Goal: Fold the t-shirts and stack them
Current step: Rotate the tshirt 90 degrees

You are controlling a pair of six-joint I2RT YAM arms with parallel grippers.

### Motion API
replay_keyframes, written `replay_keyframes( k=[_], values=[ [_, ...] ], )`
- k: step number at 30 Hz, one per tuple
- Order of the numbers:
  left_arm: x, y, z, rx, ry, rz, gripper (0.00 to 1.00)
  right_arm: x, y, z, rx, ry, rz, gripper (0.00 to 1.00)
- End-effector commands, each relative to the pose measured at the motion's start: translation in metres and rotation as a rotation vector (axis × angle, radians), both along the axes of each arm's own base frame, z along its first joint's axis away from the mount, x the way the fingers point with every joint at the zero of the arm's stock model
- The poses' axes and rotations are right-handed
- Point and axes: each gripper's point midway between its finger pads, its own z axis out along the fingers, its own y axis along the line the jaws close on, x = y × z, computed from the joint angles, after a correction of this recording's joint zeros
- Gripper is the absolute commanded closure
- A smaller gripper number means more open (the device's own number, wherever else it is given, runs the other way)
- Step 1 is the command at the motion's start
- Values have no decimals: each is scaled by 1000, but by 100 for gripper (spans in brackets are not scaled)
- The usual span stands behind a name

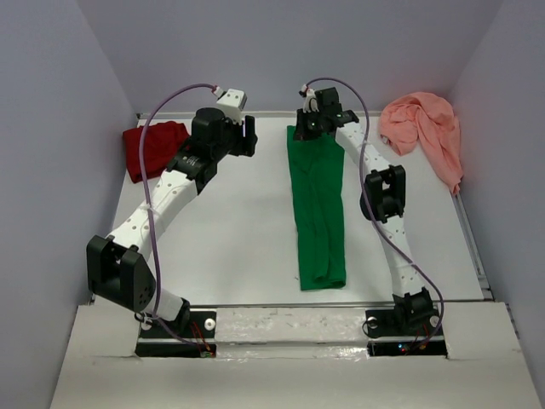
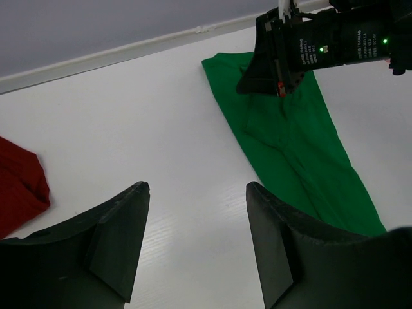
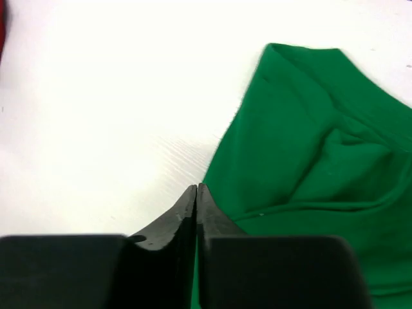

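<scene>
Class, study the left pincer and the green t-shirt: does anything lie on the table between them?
Nothing visible does. Only bare white table separates the open left pincer from the green t-shirt and its long edge. The right pincer, shut, is at the shirt's far end, aside from that path.

The white table (image 1: 238, 239) bears a green shirt (image 1: 317, 204) mid-table — dark red shirt (image 1: 149, 145) far-left, salmon-pink shirt (image 1: 426, 128) far-right.

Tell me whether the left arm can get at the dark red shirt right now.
Probably yes: the dark red shirt lies beside that arm, bare table between it and the open left gripper, which points toward the green shirt.
</scene>
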Motion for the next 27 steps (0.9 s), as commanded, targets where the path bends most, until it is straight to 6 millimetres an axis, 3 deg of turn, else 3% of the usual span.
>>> replay_keyframes(
  k=[1, 2, 3, 4, 5, 6, 7, 8, 9, 10, 11, 12, 13, 15, 16, 17, 19, 23, 27],
  values=[
    [-3, -7, 18, -54, -50, -40, 28, 2, -3, 41, -4, -95, 2, 82],
    [-3, -9, 16, -57, -44, -45, 28, -4, -5, 45, -9, -91, 7, 75],
    [-4, -12, 13, -60, -36, -62, 28, -21, -8, 56, -12, -81, 30, 55],
    [-4, -12, 12, -63, -29, -62, 28, -31, -11, 64, -13, -77, 37, 52],
    [-5, -12, 9, -62, -23, -61, 28, -42, -14, 70, -17, -70, 40, 51],
    [-5, -12, 7, -58, -18, -65, 28, -61, -19, 55, -32, -12, 53, 50],
    [-5, -11, 5, -54, -13, -62, 28, -76, -24, 60, -43, 13, 53, 50],
    [-7, -13, 2, -48, -8, -76, 28, -90, -31, 94, -43, -31, 43, 50],
    [-8, -12, -2, -35, -3, -79, 28, -110, -37, 83, -58, 18, 53, 51],
    [-8, -10, -7, -22, 8, -77, 28, -123, -42, 89, -65, 25, 58, 51],
    [-11, -9, -13, -6, 29, -80, 28, -143, -49, 112, -68, 3, 59, 52],
    [-14, -8, -18, 7, 41, -93, 28, -156, -52, 114, -67, 15, 68, 52],
    [-16, -7, -22, 17, 50, -90, 28, -176, -57, 100, -80, 76, 77, 53],
    [-22, -4, -30, 50, 61, -115, 28, -203, -60, 112, -71, 73, 125, 58],
    [-26, -1, -34, 66, 75, -115, 28, -222, -64, 98, -81, 139, 146, 61],
    [-27, 2, -39, 75, 90, -113, 28, -235, -62, 101, -64, 148, 187, 64],
    [-31, 4, -47, 95, 111, -124, 28, -258, -67, 87, -78, 236, 216, 69],
    [-35, 11, -70, 101, 189, -143, 28, -302, -77, 48, -106, 435, 272, 69],
    [-36, 12, -95, 74, 272, -184, 28, -333, -81, 25, -100, 578, 310, 67]
  ],
)
